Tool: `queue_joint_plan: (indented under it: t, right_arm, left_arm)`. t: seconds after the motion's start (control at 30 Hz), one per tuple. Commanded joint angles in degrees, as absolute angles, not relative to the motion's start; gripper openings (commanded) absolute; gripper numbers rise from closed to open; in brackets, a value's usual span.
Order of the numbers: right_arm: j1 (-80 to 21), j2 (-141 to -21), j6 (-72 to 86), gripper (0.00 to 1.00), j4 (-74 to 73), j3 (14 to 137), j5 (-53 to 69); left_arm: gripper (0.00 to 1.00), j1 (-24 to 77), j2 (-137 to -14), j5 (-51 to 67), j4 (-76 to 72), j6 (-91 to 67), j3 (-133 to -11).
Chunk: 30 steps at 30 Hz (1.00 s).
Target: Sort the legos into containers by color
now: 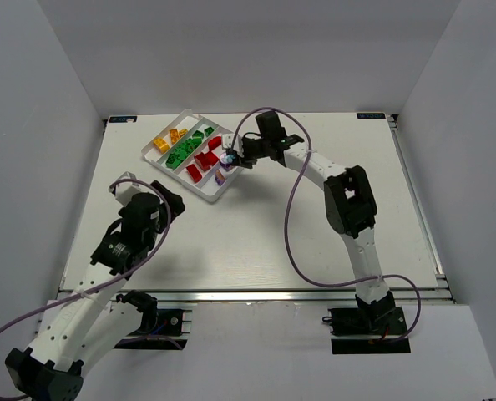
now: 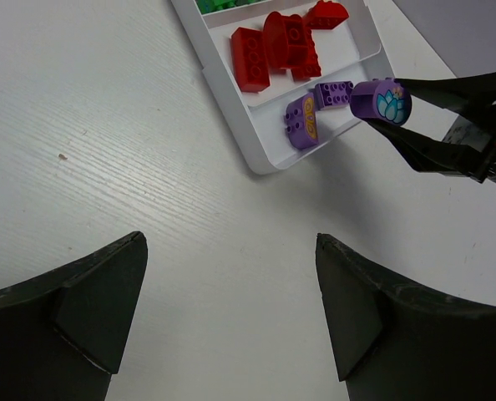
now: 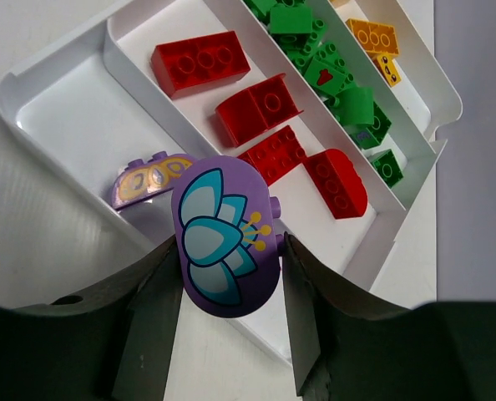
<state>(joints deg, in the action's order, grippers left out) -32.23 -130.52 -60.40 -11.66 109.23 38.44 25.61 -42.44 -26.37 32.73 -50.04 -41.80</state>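
Here the right end effector (image 3: 231,271) pinches the round purple lego (image 3: 225,238) over the tray (image 3: 56,109) rim; left end effector (image 2: 230,251) open.

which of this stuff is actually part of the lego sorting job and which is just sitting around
Part of the job:
white tray
red bricks
green bricks
yellow-orange bricks
purple bricks in the end compartment
round purple flower brick, held in the right pincer

Just there:
left pincer, open and empty over the table
small dark speck on it
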Motion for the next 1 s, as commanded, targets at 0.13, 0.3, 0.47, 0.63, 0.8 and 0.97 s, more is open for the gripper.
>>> queue_joint_plan:
  t: [0.13,0.3,0.47,0.63,0.8,0.97]
  right_arm:
    - [-33.05,-133.85,-60.47,0.37,-8.88,113.64,35.42]
    - [-33.92,-135.61,-60.73,0.45,-8.35,114.87,33.93]
    - [-34.01,-136.05,-60.91,0.59,-7.82,114.7,33.05]
    - [-33.93,-134.48,-61.17,0.76,-7.12,112.42,32.52]
    - [-33.14,-128.77,-59.95,0.89,-5.28,107.76,33.13]
    - [-30.95,-118.69,-52.75,0.89,-2.91,100.14,34.45]
  left_arm:
    - [0.91,25.31,-40.17,-28.47,34.89,-50.62,-43.68]
    - [0.91,25.31,-39.73,-29.0,35.68,-50.62,-44.65]
    - [0.91,25.31,-39.2,-29.18,36.21,-50.89,-44.65]
    - [0.91,25.31,-39.11,-28.92,35.34,-51.24,-44.38]
    - [0.92,25.31,-39.72,-27.43,33.84,-50.36,-44.82]
    - [0.98,25.31,-40.69,-26.02,32.43,-48.7,-46.49]
